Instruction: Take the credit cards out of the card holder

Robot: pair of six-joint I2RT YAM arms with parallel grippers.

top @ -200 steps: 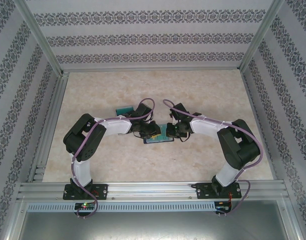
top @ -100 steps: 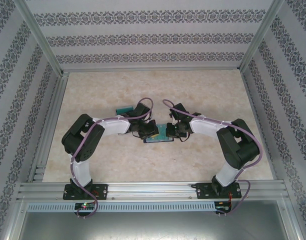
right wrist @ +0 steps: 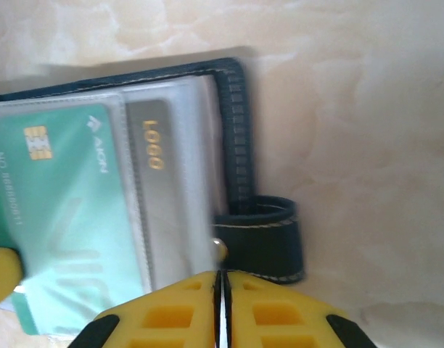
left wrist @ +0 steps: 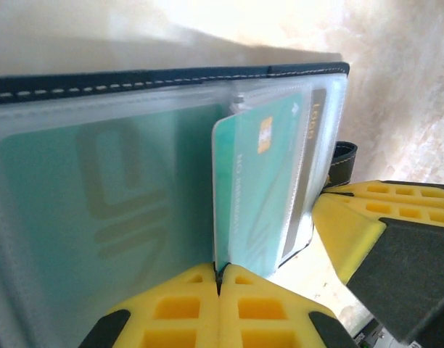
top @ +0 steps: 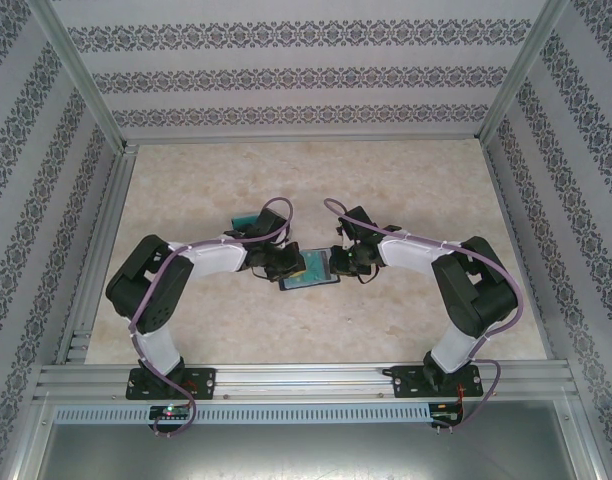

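We saw the left gripper (left wrist: 218, 279) pinching the teal credit card (left wrist: 255, 188) and the right gripper (right wrist: 222, 283) clamping the card holder (right wrist: 236, 130) beside its tab (right wrist: 269, 239). Another teal object (top: 248, 217) lay half-hidden behind the left arm (top: 221, 255).

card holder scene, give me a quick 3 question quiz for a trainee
1. True or false: the card holder lies closed on the table.
2. The left hand is shut on: A) the teal card; B) the holder's navy cover; C) nothing.
3. Which hand pinches the holder's edge next to the side tab?

Key
1. False: it lies open, with its clear pockets showing.
2. A: the fingers grip the card's edge, and the card is partly out of its pocket.
3. The right hand.
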